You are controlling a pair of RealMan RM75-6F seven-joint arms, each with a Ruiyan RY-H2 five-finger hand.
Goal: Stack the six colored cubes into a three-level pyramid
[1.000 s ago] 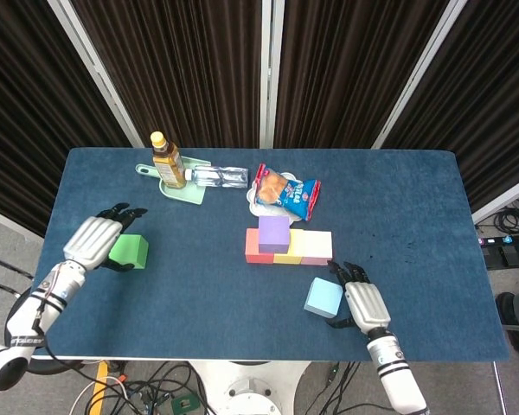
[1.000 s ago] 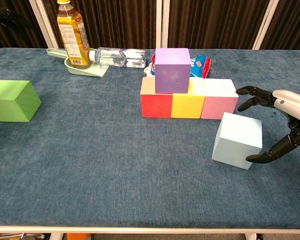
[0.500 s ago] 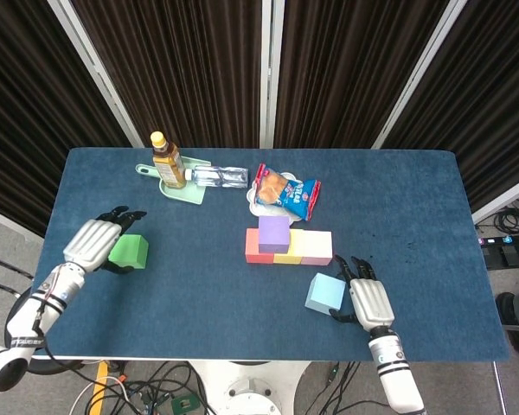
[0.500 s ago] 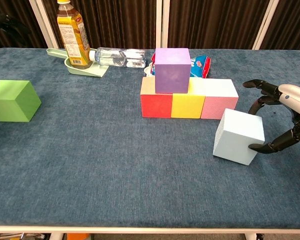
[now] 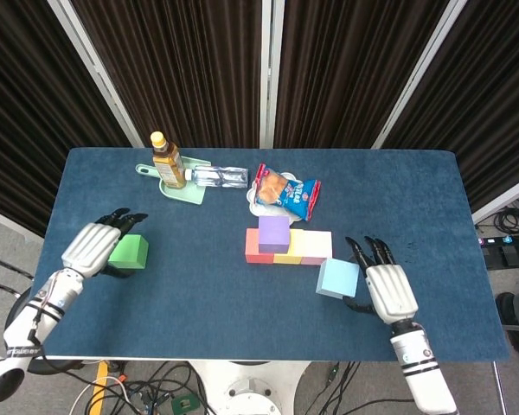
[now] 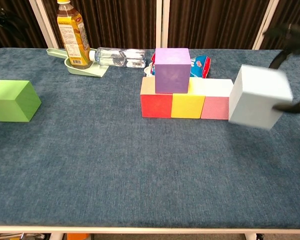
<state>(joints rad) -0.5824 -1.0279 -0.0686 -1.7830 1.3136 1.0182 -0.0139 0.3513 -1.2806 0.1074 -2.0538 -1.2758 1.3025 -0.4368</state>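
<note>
Red point(image 5: 258, 249), yellow point(image 5: 287, 251) and pink point(image 5: 317, 248) cubes form a row mid-table, with a purple cube point(image 5: 274, 231) on top over the red and yellow ones. My right hand point(image 5: 389, 290) grips a light blue cube point(image 5: 337, 278) and holds it off the table, just right of the pink cube point(image 6: 216, 106); the lifted cube point(image 6: 259, 97) looks blurred in the chest view. A green cube point(image 5: 128, 252) rests on the table at the left. My left hand point(image 5: 90, 248) lies beside it with fingers spread, not gripping it.
At the back stand a tea bottle point(image 5: 167, 162) on a pale green tray point(image 5: 187, 194), a clear water bottle point(image 5: 218, 176) lying on its side, and a snack bag point(image 5: 285, 192) just behind the cube row. The table's front edge point(image 5: 242, 356) lies close to both hands.
My right hand closed on the light blue cube and raised it off the table, up and toward the pink cube's right side. The left hand and green cube barely moved.
</note>
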